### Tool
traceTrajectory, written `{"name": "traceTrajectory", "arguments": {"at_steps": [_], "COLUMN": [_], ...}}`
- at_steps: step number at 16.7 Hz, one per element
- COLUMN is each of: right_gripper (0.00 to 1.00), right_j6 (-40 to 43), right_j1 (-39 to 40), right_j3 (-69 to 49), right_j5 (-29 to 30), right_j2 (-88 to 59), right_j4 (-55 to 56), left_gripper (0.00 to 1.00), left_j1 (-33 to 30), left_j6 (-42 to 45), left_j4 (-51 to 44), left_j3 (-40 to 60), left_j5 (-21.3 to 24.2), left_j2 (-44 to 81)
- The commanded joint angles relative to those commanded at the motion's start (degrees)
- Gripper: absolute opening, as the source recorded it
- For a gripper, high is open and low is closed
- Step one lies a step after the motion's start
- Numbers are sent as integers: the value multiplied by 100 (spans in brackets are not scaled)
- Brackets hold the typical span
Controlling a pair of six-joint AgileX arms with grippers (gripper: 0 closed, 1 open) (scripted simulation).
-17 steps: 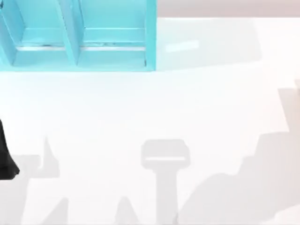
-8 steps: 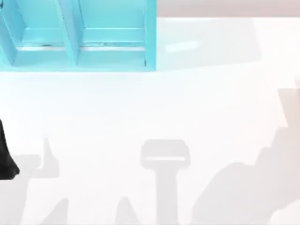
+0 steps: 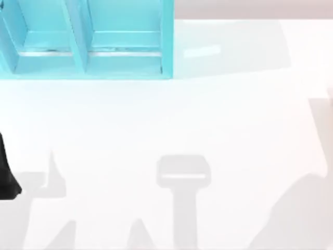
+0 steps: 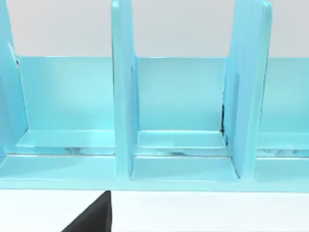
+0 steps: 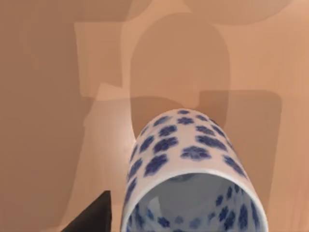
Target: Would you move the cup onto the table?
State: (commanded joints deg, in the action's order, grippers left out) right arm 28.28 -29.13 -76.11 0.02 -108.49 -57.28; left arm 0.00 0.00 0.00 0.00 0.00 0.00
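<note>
Grey arm shadow on glossy white worktop [image 3: 156,120] has shrunk toward near-right corner: right arm retreating. White blue-flowered cup [image 5: 188,169] close under right wrist, over tan surface; claw state: cannot tell. Left arm [image 3: 6,172] parked, left edge.

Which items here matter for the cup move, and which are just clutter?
Job:
- cup, white with blue spots, close under the right wrist camera over a tan surface
- table, bare white, the target

Not part of it:
- teal shelf unit at the table's back left
- left arm, at the left edge
</note>
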Motion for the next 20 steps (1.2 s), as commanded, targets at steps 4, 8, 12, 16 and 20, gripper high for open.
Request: {"name": "traceTrajectory", "arguments": {"at_steps": [4, 8, 12, 16, 20], "right_gripper": [100, 92, 62, 32, 2], "right_j6": [0, 0, 0, 0, 0], "right_j1": [-2, -2, -2, -2, -2], "right_j3": [364, 364, 364, 364, 364], "right_j5": [1, 1, 1, 1, 1], "right_j2": [-112, -112, -112, -112, -112], "right_j4": [423, 423, 423, 423, 423], "left_gripper": [100, 100, 100, 100, 100], "left_j1": [0, 0, 0, 0, 0], "left_j6": [0, 0, 0, 0, 0], "left_j4": [0, 0, 0, 0, 0], "left_j3": [0, 0, 0, 0, 0], "left_j5": [0, 0, 0, 0, 0], "left_j2": [0, 0, 0, 0, 0]}}
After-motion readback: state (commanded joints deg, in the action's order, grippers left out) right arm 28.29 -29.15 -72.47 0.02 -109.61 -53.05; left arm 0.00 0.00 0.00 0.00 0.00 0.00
